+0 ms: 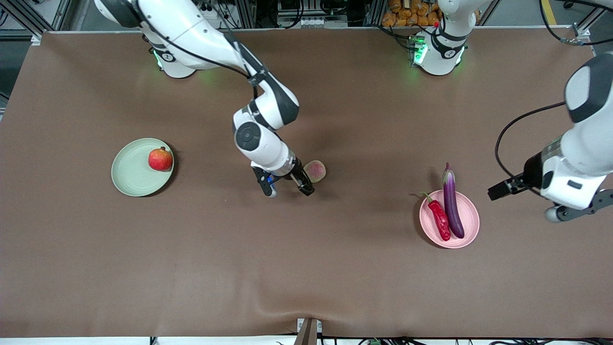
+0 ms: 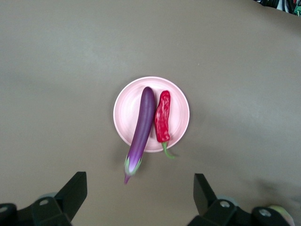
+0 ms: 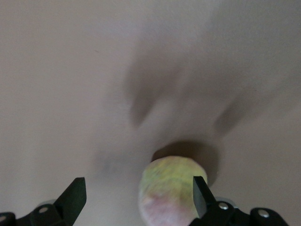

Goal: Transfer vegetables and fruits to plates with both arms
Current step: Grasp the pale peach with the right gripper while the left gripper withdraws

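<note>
A pink-and-yellow-green peach-like fruit [image 1: 314, 171] [image 3: 167, 195] lies on the brown cloth mid-table. My right gripper [image 1: 287, 187] [image 3: 138, 188] is down at it and open, with the fruit between the fingers, close to one. A red pomegranate-like fruit [image 1: 160, 159] sits on the pale green plate [image 1: 129, 177] toward the right arm's end. The purple eggplant [image 1: 451, 201] [image 2: 142, 127] and the red chili [image 1: 439, 219] [image 2: 162, 117] lie side by side on the pink plate [image 1: 471, 215] [image 2: 127, 110]. The eggplant's cap overhangs the rim. My left gripper [image 1: 498, 190] [image 2: 139, 181] hangs open and empty beside that plate.
The brown cloth [image 1: 306, 268] covers the whole table and has a small ridge at the edge nearest the front camera. Both arms' green-lit bases [image 1: 438, 55] stand along the edge farthest from the front camera.
</note>
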Robot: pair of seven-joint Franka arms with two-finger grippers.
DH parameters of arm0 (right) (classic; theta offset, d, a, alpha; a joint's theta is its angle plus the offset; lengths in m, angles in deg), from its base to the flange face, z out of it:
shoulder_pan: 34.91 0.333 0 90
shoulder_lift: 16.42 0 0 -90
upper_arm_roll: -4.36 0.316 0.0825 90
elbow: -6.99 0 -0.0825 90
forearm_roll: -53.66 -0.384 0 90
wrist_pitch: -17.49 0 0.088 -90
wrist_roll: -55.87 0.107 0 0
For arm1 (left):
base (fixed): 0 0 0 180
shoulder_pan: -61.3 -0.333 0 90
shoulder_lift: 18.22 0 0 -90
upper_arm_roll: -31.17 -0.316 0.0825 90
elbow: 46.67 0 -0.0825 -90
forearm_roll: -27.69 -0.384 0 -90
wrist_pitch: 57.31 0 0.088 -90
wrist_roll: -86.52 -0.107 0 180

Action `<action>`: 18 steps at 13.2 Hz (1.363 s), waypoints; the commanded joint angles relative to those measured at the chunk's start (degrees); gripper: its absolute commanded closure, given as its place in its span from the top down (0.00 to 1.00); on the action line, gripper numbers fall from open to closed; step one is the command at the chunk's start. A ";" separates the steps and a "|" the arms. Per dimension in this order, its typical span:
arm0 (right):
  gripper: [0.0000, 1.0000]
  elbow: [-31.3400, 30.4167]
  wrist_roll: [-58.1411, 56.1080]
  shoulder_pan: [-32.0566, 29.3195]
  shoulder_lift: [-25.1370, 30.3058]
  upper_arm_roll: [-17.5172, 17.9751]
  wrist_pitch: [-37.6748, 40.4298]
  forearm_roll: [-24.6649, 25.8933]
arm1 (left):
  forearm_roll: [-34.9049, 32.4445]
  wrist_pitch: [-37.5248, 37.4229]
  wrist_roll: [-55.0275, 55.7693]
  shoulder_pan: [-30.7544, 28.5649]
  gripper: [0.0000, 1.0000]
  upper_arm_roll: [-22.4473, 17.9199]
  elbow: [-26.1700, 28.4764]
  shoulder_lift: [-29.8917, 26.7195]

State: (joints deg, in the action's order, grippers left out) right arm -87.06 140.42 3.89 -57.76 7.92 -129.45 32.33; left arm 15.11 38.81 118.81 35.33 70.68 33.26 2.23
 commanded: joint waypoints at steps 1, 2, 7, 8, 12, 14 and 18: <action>1.00 2.12 1.58 1.72 -1.99 -1.80 0.69 1.29 | 1.59 -4.70 -2.75 -0.75 1.00 0.48 -0.65 -5.23; 1.00 2.21 2.80 2.24 -2.43 -1.80 0.52 1.20 | 1.85 -5.67 -4.50 -0.84 1.00 0.48 -0.65 -6.90; 1.00 3.96 6.50 6.90 -4.98 -3.55 0.43 2.34 | 3.61 -8.84 -11.01 -0.75 1.00 0.48 -0.74 -11.48; 1.00 4.14 6.50 6.91 -5.07 -3.56 0.51 2.60 | 3.61 -9.19 -12.07 -0.75 1.00 0.48 -0.65 -11.92; 0.23 5.28 5.80 6.74 -5.07 -3.56 1.21 6.10 | 4.67 -9.37 -15.59 8.06 1.00 -7.82 -0.04 -15.00; 0.00 5.81 5.63 5.07 -4.28 -3.90 4.36 7.09 | 7.46 -9.98 -17.60 15.39 1.00 -17.41 0.32 -16.57; 0.00 11.08 -0.76 -2.13 -1.04 -3.91 24.01 6.65 | 10.90 -9.98 -19.46 23.48 1.00 -29.45 4.35 -19.56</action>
State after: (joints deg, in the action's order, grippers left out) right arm -77.98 143.70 5.82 -61.47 3.13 -114.31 38.22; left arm 23.68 28.91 100.90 54.78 47.64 33.62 -13.75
